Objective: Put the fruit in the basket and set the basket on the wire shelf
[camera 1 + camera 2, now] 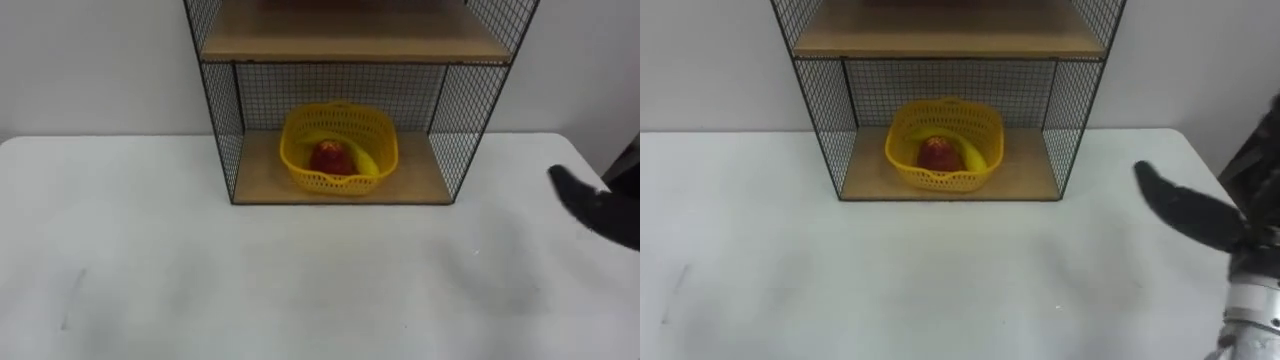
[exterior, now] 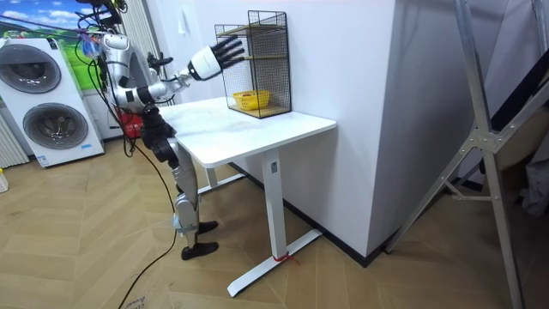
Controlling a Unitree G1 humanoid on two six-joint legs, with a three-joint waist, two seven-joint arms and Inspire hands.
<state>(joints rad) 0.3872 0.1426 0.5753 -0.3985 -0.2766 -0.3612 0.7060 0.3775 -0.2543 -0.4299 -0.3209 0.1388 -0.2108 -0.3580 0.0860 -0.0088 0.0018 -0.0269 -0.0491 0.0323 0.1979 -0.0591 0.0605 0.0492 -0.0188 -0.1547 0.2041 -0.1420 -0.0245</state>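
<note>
Basket [image 1: 339,148] sits on the bottom board of the wire shelf [image 1: 460,130] with a red fruit [image 1: 331,158] and a yellow fruit [image 1: 366,163] inside, so the task looks finished. What remains, I judge, is to bring the right hand [image 1: 1195,217] down and away, well apart from the mesh. Its fingers are straight and spread, holding nothing; only the shelf's right mesh wall and the upper board [image 1: 350,40] are close enough to snag over the white table [image 1: 150,260]
</note>
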